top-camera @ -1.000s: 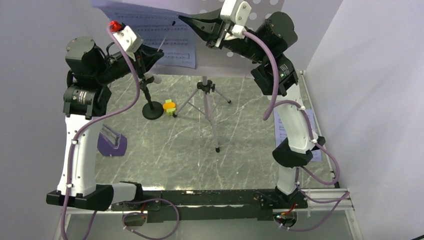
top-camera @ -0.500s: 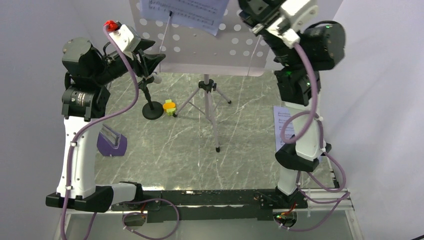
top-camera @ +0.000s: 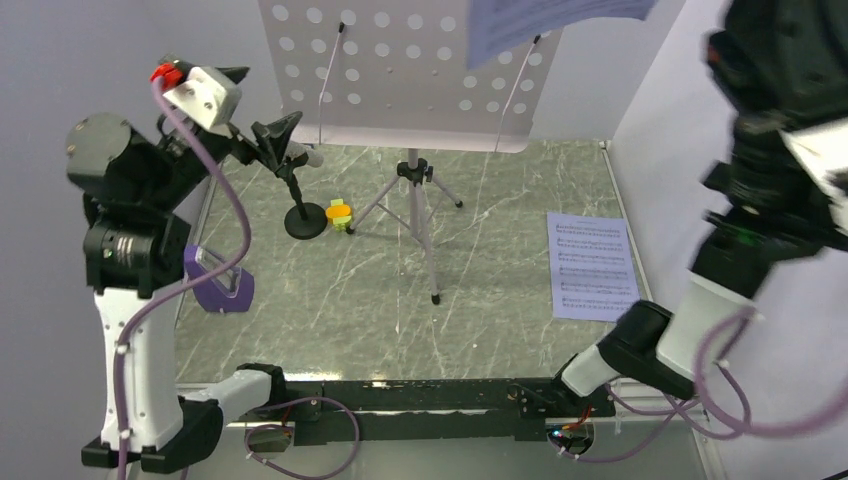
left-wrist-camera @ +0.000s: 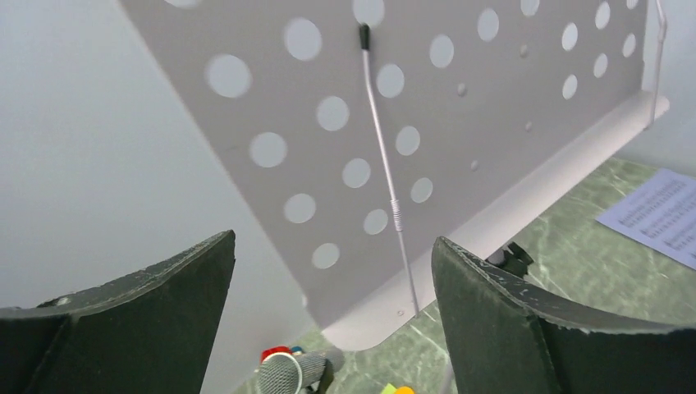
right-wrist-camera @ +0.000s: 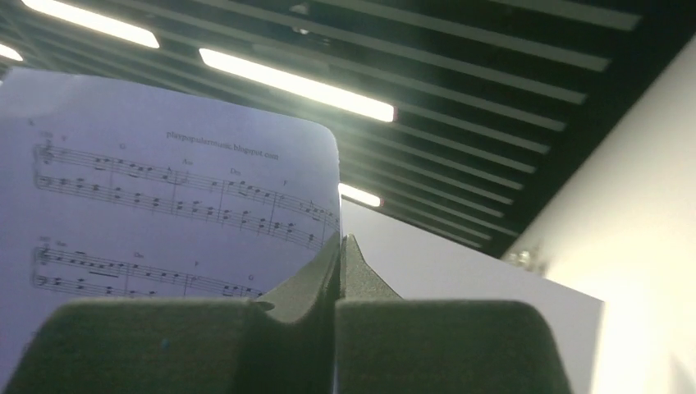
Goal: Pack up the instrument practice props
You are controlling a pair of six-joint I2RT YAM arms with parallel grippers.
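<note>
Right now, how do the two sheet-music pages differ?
The raised page is pinched by the right gripper, jaws shut; the table page lies free. The raised page hangs tilted in the air; the table page rests flat on the table. Both show printed staves.

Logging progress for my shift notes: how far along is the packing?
Done: one sheet lies on the table, off the stand. In hand: the right claw is shut on a second sheet, held high. To do: stand, microphone, block and metronome sit untouched; the left claw hangs open by the stand.
</note>
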